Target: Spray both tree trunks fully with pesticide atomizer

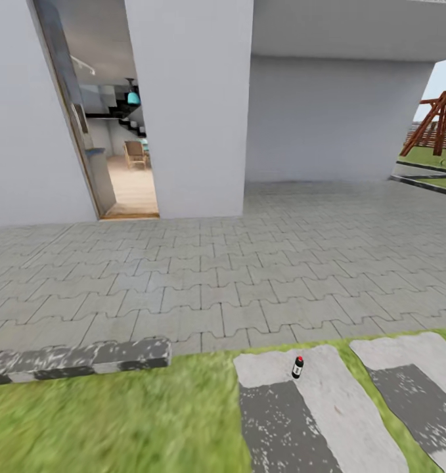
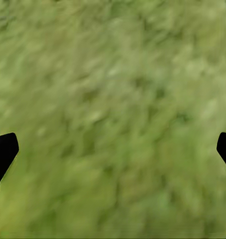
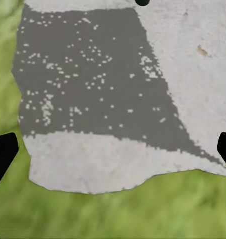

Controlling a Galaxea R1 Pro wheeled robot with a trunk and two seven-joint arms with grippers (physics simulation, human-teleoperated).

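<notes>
The pesticide atomizer [image 1: 297, 366], a small dark bottle with a red cap, stands upright on a pale stone slab [image 1: 341, 394] set in the grass [image 1: 117, 420], just past the edge of the grey paving. In the left wrist view my left gripper [image 2: 113, 149] is open over bare grass [image 2: 113, 99], its dark fingertips [image 2: 3, 152] far apart. In the right wrist view my right gripper [image 3: 113, 149] is open above a grey and white stone slab [image 3: 93, 79] bordered by grass. Both trees are out of view.
Grey interlocking paving [image 1: 223, 263] runs up to the white house wall [image 1: 190, 105] and an open doorway [image 1: 117, 131]. A low stone kerb [image 1: 78, 360] lies at the grass edge on the left. A wooden swing frame [image 1: 436, 121] stands on lawn at far right.
</notes>
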